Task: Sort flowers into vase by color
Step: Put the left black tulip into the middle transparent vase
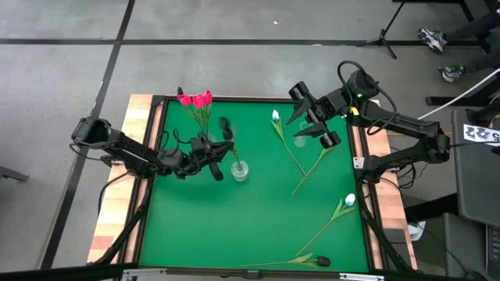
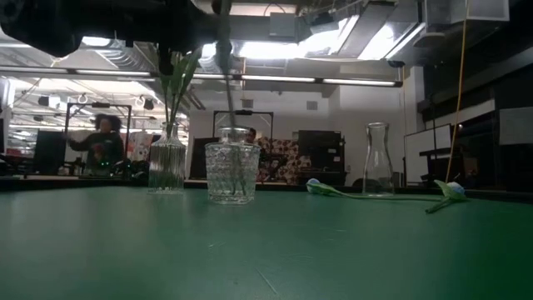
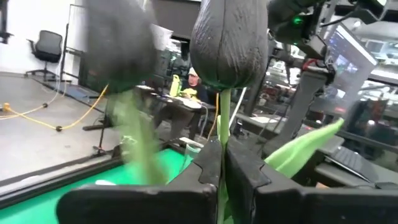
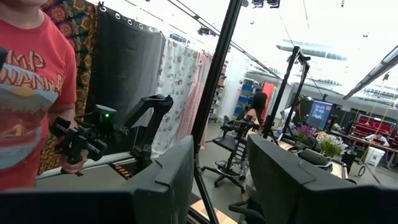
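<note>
My left gripper (image 1: pixel 209 150) is shut on a black tulip (image 3: pixel 229 43) beside the small clear glass jar (image 1: pixel 239 170), which shows in the low view with a stem (image 2: pixel 226 92) standing in it. A second black head (image 3: pixel 118 43) shows blurred close by. Pink-red tulips (image 1: pixel 195 100) stand in a ribbed vase (image 2: pixel 166 167). White tulips (image 1: pixel 276 115) (image 1: pixel 349 200) and a black one (image 1: pixel 323 261) lie flat on the green mat. My right gripper (image 1: pixel 314 119) hangs open above the mat's far right part, touching nothing. My left gripper pinches the black tulip's green stem (image 3: pixel 224 118) between its two fingers (image 3: pixel 245 177), just below the head. The head stands clear above the fingertips. The low view shows a stem reaching down into the glass jar (image 2: pixel 231 173); whether it is this one, I cannot tell.
A clear carafe (image 2: pixel 377 158) stands toward the far right of the mat. Loose stems (image 1: pixel 308 173) cross the mat's right half. A raised black rim (image 1: pixel 148 117) frames the mat. People show in the room beyond the table (image 4: pixel 31 74).
</note>
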Robot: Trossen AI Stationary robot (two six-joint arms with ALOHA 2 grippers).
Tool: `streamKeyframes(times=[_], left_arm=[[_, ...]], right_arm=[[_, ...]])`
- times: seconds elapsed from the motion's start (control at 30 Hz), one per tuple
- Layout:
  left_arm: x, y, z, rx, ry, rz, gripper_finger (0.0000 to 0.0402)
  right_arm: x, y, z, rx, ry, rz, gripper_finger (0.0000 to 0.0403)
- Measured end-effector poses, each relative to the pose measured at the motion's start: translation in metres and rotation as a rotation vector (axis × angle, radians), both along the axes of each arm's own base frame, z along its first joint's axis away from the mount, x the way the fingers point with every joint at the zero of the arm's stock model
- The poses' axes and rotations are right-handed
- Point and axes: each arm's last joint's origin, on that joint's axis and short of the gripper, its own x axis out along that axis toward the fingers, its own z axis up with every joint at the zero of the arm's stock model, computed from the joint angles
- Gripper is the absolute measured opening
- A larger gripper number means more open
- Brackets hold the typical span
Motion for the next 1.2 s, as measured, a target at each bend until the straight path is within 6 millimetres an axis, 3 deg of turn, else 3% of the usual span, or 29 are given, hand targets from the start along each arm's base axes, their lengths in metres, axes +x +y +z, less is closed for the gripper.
streamKeyframes(times=[0.33, 0.7, 0.93, 1.2], left_arm=[[0.0, -0.004, -0.003, -0.013, 0.012, -0.034, 0.0063], [0.0, -0.006, -0.006, -0.057, 0.04, -0.127, 0.0185], [-0.014, -0.003, 0.001, -0.096, 0.133, -0.134, 0.0234], [-0.039, 0.0, 0.017, -0.11, 0.174, -0.138, 0.024]], right_arm=[[0.0, 0.001, 0.0, -0.03, -0.01, 0.025, 0.0151], [-0.001, 0.001, -0.001, -0.037, 0.001, 0.054, 0.0151], [-0.003, 0.004, -0.008, 0.023, 0.178, 0.196, 0.0151], [-0.026, 0.011, -0.029, 0.076, 0.457, 0.124, 0.0151]])
